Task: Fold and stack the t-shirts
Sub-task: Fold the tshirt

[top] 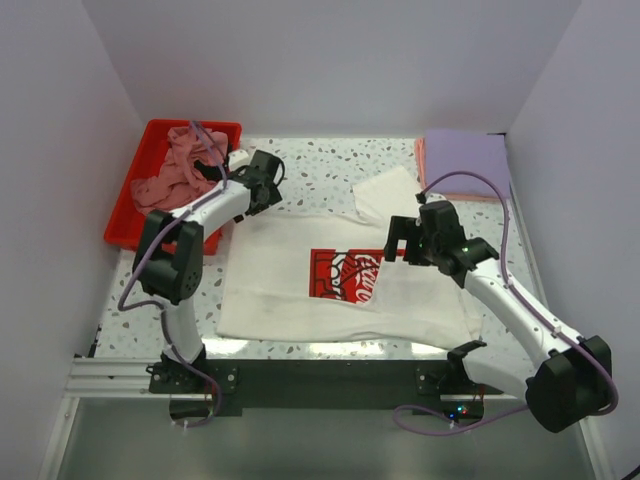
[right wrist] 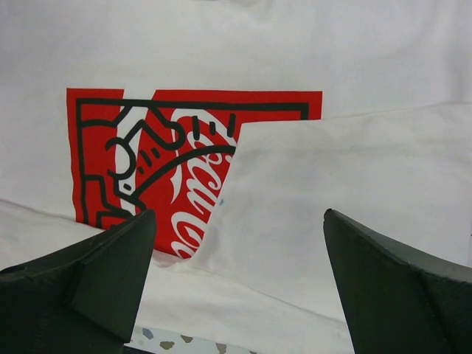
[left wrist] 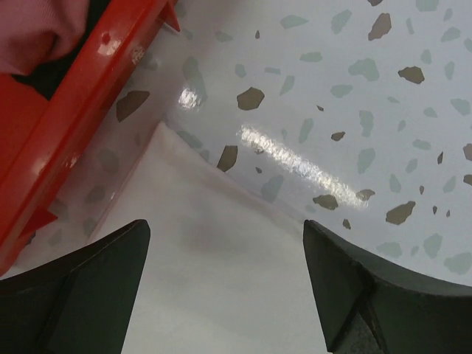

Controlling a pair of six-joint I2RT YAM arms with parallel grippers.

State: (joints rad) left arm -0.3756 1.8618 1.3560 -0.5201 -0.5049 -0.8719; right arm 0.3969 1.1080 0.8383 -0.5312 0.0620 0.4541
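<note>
Entry: I see the white t-shirt (top: pixel 290 290) spread flat mid-table (top: pixel 320 165), red print (top: pixel 335 272) facing up, and its right flap folded over part of the print.

Left end effector (left wrist: pixel 225 243) hangs over the shirt's far-left corner, fingers apart with nothing between them.

Right end effector (right wrist: pixel 240 243) hovers over the folded flap's edge at the print, fingers apart and empty.

Red tray (top: pixel 125 215) sits just left of the shirt and holds 1 crumpled dusty-pink tee (top: pixel 180 170).

Beyond the shirt's far-right corner, 1 folded lavender tee (top: pixel 465 155) lies on a salmon-pink tee (top: pixel 421 160).
</note>
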